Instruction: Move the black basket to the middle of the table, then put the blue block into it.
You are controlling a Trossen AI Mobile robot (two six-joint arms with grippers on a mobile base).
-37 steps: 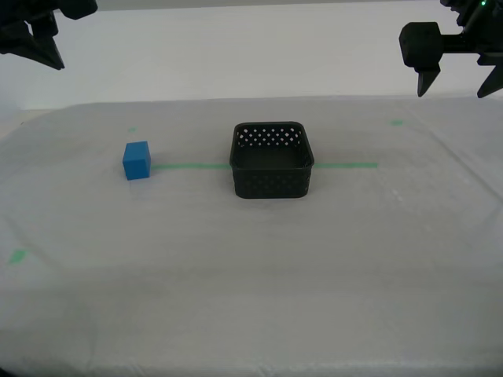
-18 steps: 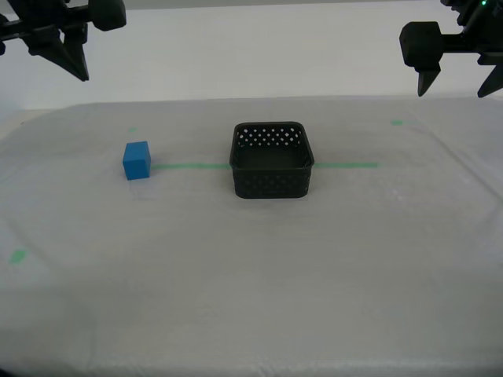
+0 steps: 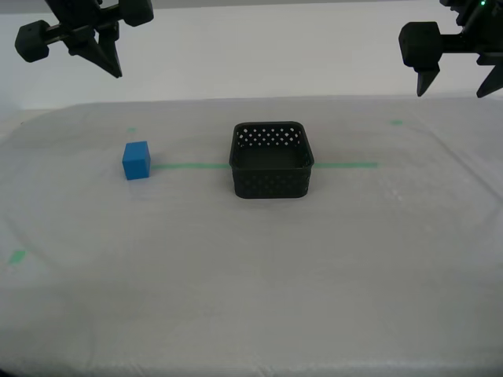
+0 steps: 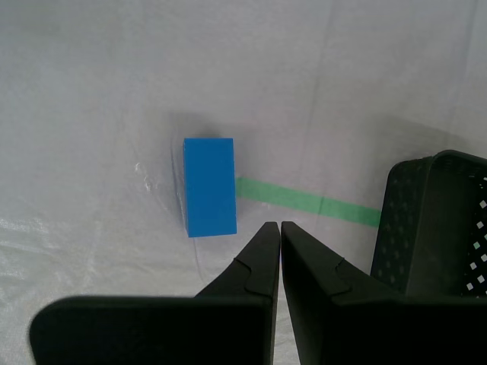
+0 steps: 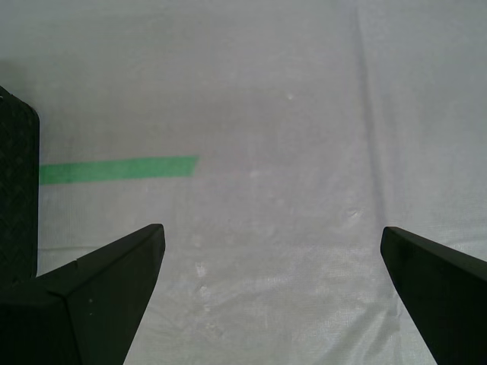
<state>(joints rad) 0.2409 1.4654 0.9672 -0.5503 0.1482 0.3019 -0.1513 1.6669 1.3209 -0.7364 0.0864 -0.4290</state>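
Black basket (image 3: 271, 159) sits mid-table (image 3: 251, 298) on the green tape line (image 3: 346, 166), so the basket step looks done; the block pick looks next. Blue block (image 3: 136, 159) rests on the cloth at the tape's end, well apart from the basket. My second gripper (image 3: 108, 61), jaws clenched and empty, hangs above the block, which lies just ahead of its tips and a little off-line. My first gripper (image 3: 456, 82), released wide, hovers past the basket's other side, much farther off. Second arm is nearer; it must open first.
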